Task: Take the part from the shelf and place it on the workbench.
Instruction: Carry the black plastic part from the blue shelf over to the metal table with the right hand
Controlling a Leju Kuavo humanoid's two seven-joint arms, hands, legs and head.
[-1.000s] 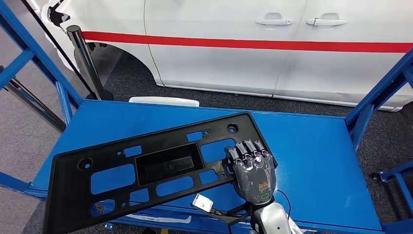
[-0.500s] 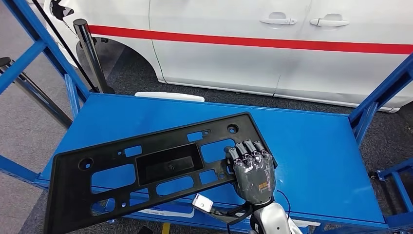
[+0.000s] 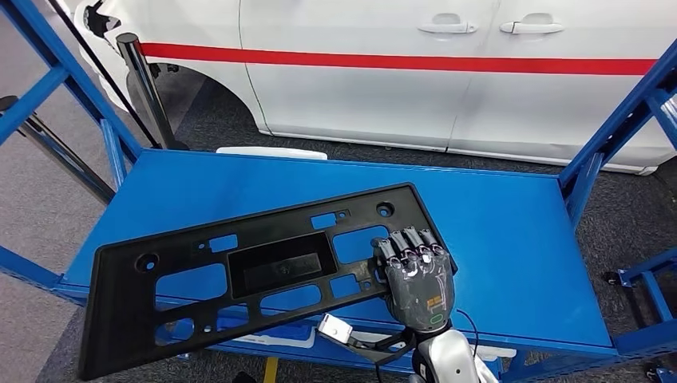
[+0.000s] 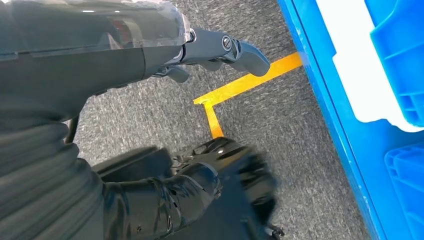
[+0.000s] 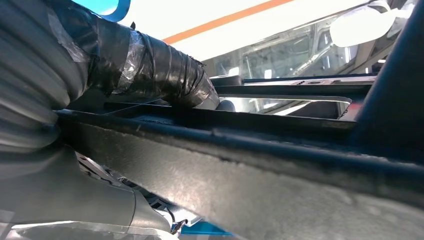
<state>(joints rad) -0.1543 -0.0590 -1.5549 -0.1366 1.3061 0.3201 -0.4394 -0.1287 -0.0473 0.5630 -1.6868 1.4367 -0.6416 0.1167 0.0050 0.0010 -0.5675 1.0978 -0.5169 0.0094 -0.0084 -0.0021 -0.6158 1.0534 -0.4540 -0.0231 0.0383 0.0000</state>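
Head view, bench: a wide blue bench (image 3: 511,223) fills the middle, with a white car (image 3: 447,88) beyond its far edge.
Part: a long black plastic panel (image 3: 263,271) with cut-outs, tilted over the bench's near-left area, one end jutting past the bench's near edge.
Right robot hand: the right robot hand (image 3: 417,279) clamps the panel's end nearest the bench's middle, fingers curled over its rim.
Left robot hand: the left robot hand (image 4: 215,50) hangs over grey carpet beside the bench; whether its fingers are apart or together is unclear.
Progress: the part looks carried but not yet released; setting it flat remains.
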